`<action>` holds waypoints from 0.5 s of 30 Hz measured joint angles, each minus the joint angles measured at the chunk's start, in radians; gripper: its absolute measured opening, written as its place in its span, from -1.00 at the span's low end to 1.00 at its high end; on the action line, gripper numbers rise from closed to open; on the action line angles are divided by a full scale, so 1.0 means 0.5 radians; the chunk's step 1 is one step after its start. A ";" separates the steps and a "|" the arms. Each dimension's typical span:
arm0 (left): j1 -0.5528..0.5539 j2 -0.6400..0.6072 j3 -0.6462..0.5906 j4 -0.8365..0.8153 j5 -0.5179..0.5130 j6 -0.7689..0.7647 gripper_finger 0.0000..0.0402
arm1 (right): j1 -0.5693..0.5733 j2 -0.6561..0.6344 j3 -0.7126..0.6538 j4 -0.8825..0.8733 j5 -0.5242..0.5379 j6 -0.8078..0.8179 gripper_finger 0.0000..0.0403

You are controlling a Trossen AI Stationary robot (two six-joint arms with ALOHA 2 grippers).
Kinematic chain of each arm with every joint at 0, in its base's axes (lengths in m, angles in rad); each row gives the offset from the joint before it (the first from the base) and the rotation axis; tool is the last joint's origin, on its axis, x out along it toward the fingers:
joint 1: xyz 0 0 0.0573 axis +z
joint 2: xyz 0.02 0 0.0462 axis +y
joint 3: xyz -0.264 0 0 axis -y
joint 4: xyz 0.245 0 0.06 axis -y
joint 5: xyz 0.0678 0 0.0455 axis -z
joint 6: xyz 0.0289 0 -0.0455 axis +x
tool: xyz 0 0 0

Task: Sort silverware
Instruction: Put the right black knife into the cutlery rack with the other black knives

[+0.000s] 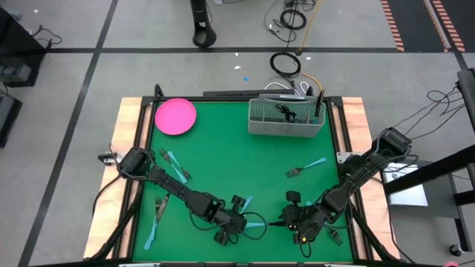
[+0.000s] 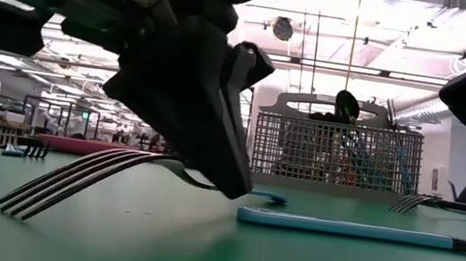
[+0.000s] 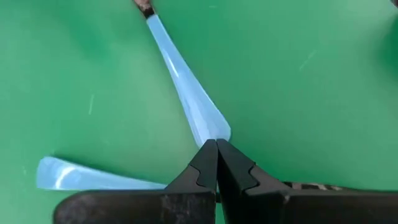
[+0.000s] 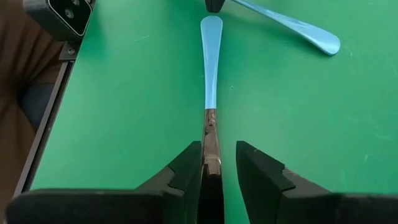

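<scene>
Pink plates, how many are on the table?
1: the round pink plate lies on the green mat's far left part, left of the gray wire mesh basket.

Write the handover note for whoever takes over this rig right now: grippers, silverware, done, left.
Left gripper: low at the table's near edge, jaws shut and empty by the tip of a blue handle.
Right gripper: beside it, jaws open, straddling the dark end of a blue-handled piece.
Done: a few pieces stand in the mesh basket at the far edge.
Left: loose fork mid-table, several pieces on the left side; pink plate is bare.
</scene>
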 joint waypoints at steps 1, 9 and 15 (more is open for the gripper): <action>-0.006 0.000 0.005 0.000 -0.001 0.006 -1.00 | 0.000 0.000 0.000 0.000 0.000 0.000 -0.56; -0.004 0.000 0.010 0.011 0.000 0.008 -1.00 | 0.000 0.000 0.000 0.001 0.000 0.001 -0.56; 0.002 0.000 0.012 0.060 0.027 0.020 -1.00 | 0.000 0.000 0.000 0.000 -0.001 0.001 -0.56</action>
